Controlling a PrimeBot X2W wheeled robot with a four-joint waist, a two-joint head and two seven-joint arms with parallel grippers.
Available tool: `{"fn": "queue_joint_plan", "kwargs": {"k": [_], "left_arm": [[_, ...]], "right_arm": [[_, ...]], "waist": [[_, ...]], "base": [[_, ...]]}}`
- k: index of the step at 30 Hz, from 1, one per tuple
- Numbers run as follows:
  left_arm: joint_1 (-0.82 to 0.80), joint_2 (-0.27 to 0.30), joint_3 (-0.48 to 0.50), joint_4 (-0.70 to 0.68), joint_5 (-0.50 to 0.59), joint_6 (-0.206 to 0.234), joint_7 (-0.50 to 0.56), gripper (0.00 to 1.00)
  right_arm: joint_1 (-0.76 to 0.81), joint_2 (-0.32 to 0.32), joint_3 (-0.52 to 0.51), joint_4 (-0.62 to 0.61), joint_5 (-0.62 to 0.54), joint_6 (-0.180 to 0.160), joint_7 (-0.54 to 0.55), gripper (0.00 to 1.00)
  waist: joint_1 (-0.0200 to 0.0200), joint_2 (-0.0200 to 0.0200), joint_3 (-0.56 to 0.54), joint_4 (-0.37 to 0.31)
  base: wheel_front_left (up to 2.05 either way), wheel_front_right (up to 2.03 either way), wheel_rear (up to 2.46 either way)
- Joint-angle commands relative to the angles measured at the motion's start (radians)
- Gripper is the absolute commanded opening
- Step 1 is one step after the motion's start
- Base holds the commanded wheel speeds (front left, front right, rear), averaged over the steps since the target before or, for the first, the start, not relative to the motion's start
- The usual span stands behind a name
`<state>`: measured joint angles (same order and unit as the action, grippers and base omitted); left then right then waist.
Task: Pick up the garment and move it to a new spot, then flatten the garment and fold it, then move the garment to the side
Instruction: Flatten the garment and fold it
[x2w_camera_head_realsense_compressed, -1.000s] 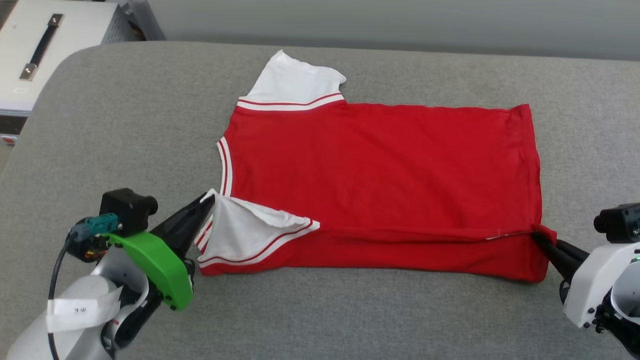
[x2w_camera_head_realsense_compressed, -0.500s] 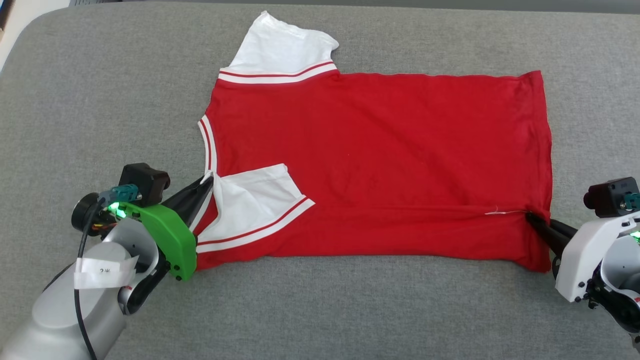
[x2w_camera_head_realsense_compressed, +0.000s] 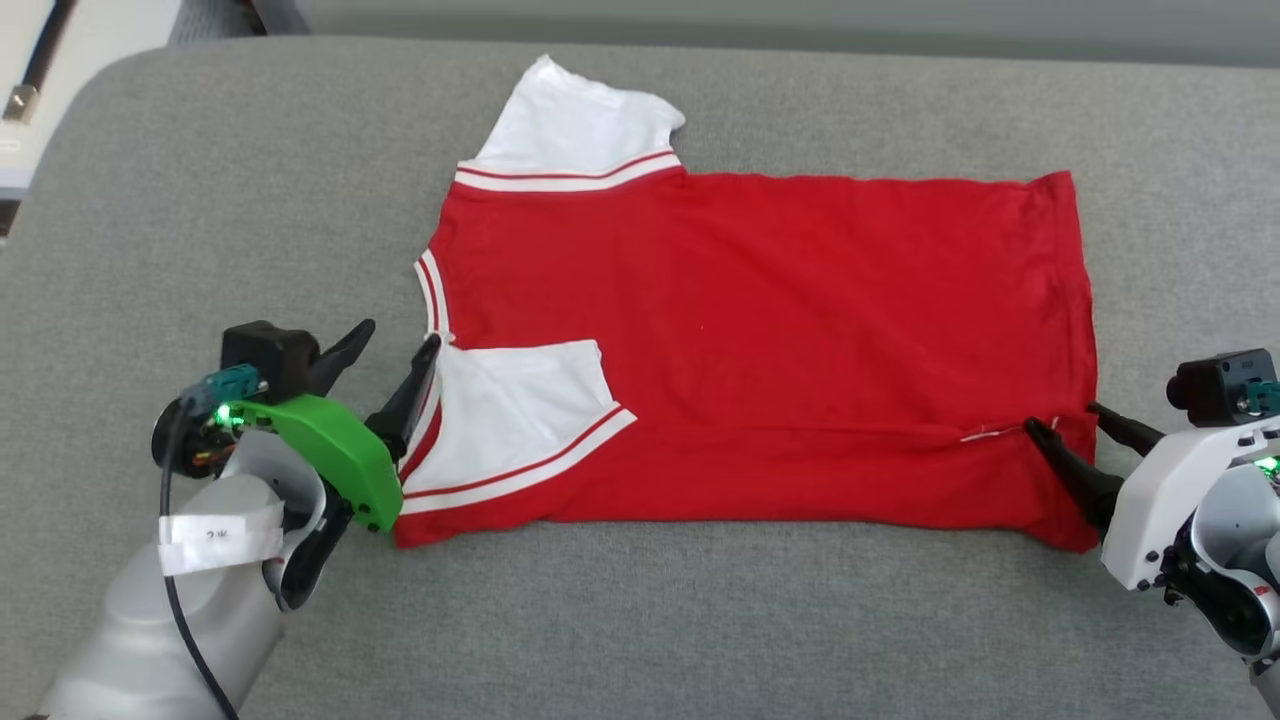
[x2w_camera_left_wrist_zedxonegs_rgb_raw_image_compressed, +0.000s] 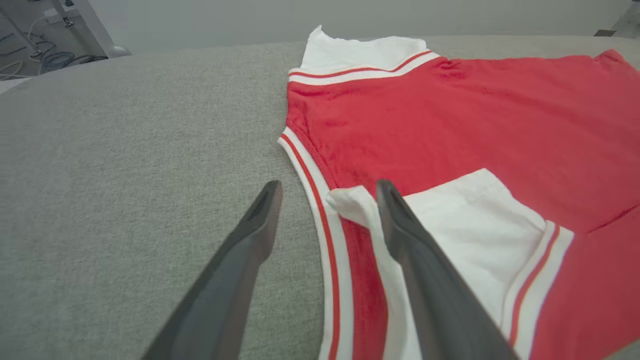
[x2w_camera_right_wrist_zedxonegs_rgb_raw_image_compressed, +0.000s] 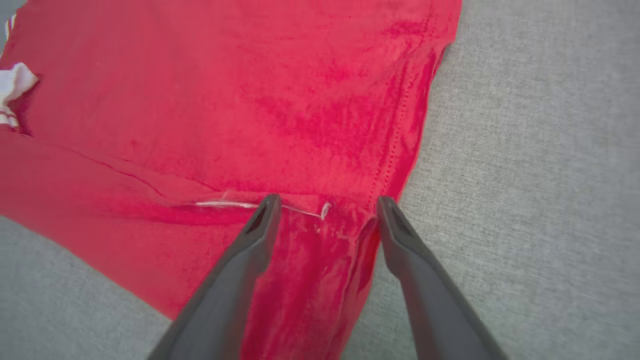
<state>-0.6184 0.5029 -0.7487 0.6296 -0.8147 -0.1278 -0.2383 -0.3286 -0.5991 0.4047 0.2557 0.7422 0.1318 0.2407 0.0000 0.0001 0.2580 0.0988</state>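
The garment (x2w_camera_head_realsense_compressed: 780, 330) is laid flat on the gray-covered counter (x2w_camera_head_realsense_compressed: 250, 200), its long axis running left to right — collar toward the robot's left, hem toward its right — with the near sleeve (x2w_camera_head_realsense_compressed: 510, 425) folded onto the body. The left claw (x2w_camera_head_realsense_compressed: 400, 334) is spread at the collar, and the right claw (x2w_camera_head_realsense_compressed: 1062, 417) is spread astride the hem corner. The writing on the left arm's white tag (x2w_camera_head_realsense_compressed: 215, 535) cannot be read.

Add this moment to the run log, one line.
garment: flat, near edge folded over | left gripper: open at sleeve | right gripper: open at hem
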Motion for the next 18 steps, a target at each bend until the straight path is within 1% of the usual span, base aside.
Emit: {"fn": "queue_joint_plan", "kwargs": {"k": [1,5,8,11,14,18], "left_arm": [[0.019,-0.011,0.024,0.011,-0.024,0.004,-0.011,1.00],[0.077,-0.037,0.101,0.016,-0.056,0.021,-0.022,1.00],[0.126,-0.053,0.166,-0.036,-0.050,0.037,-0.023,1.00],[0.194,-0.063,0.210,-0.097,-0.034,0.064,-0.023,1.00],[0.258,-0.067,0.212,-0.143,-0.039,0.084,-0.021,1.00],[0.333,-0.065,0.210,-0.227,-0.065,0.137,0.024,1.00]], "right_arm": [[0.008,0.006,0.001,0.003,-0.002,-0.001,-0.010,1.00],[0.038,0.012,-0.007,0.003,-0.002,-0.001,-0.011,1.00],[0.068,0.017,-0.026,-0.009,0.000,-0.001,0.001,1.00],[0.105,0.028,-0.060,-0.021,-0.014,-0.001,0.030,1.00],[0.142,0.047,-0.094,-0.041,-0.044,-0.001,0.065,1.00],[0.198,0.085,-0.149,-0.086,-0.089,-0.001,0.118,1.00]], "waist": [[0.0000,-0.0001,-0.054,0.001],[0.0000,-0.0001,-0.127,0.003],[0.0000,-0.0001,-0.163,0.005],[0.0000,-0.0001,-0.187,0.005],[0.0000,-0.0001,-0.200,0.003],[0.0000,-0.0001,-0.212,0.000]], "base": [[0.00,0.00,0.00],[0.00,0.00,0.00],[0.00,0.00,0.00],[0.00,0.00,0.00],[0.00,0.00,0.00],[0.00,0.00,0.00]]}}
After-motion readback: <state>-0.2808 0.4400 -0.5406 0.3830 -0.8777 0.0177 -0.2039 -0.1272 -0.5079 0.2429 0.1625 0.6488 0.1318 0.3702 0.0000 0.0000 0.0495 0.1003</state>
